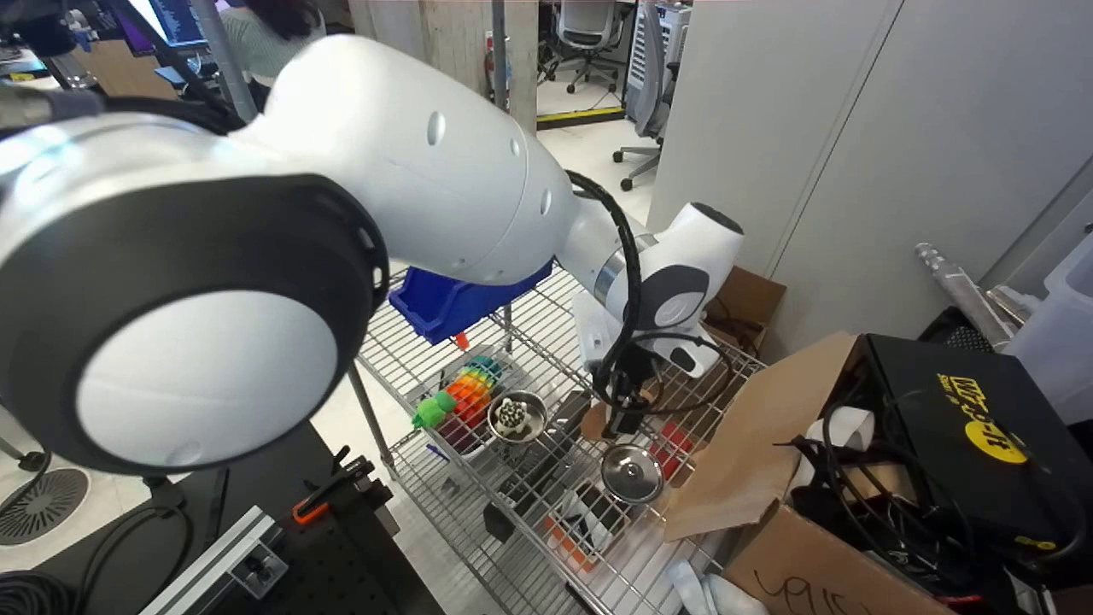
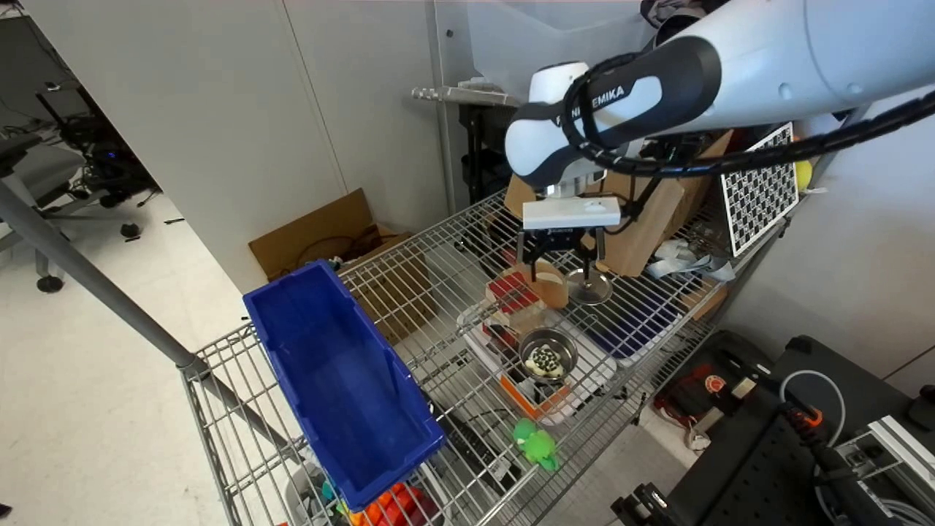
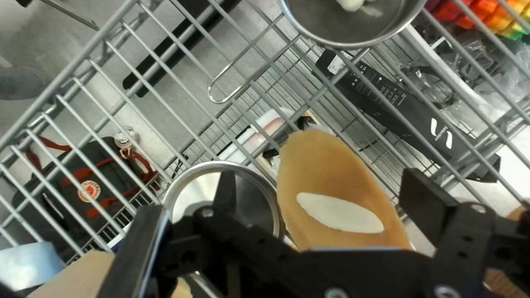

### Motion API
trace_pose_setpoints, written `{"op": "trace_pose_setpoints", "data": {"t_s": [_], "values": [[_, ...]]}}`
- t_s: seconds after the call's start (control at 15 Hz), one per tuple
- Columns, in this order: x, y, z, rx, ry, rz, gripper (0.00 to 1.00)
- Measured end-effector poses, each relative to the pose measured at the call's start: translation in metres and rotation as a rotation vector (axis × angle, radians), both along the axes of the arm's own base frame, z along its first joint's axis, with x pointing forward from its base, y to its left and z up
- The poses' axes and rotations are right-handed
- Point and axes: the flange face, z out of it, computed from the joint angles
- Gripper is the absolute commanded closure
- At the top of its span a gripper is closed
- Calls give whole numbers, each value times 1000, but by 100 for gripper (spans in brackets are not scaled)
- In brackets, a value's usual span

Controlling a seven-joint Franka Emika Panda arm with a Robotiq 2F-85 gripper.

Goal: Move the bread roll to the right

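In the wrist view, we see the jaws spread wide and released along the bottom edge. Between them shows the brown bread roll (image 3: pixel 323 174), resting on the wire desk (image 3: pixel 327 87), a pale oval on its surface. A round steel lid (image 3: pixel 254 198) lies just beside it.

In an exterior view, we find the bread roll below the jaws. A steel bowl (image 2: pixel 549 339) with a spotted toy (image 2: pixel 544 361) inside stands between the bread roll and a green toy (image 2: pixel 537 443); a blue bin (image 2: pixel 350 387) stands well apart.

In an exterior view, the white robot arm (image 1: pixel 410 145) reaches over the desk, and the jaws partly hide the bread roll from us. A cardboard box (image 1: pixel 820 559) stands to the right.
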Motion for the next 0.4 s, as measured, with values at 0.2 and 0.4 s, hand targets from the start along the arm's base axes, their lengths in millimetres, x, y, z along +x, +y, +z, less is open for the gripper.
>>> {"op": "trace_pose_setpoints", "data": {"t_s": [0.2, 0.4], "values": [[-5, 14, 46, -13, -25, 33, 0], [-14, 38, 76, 11, -65, 85, 0]]}}
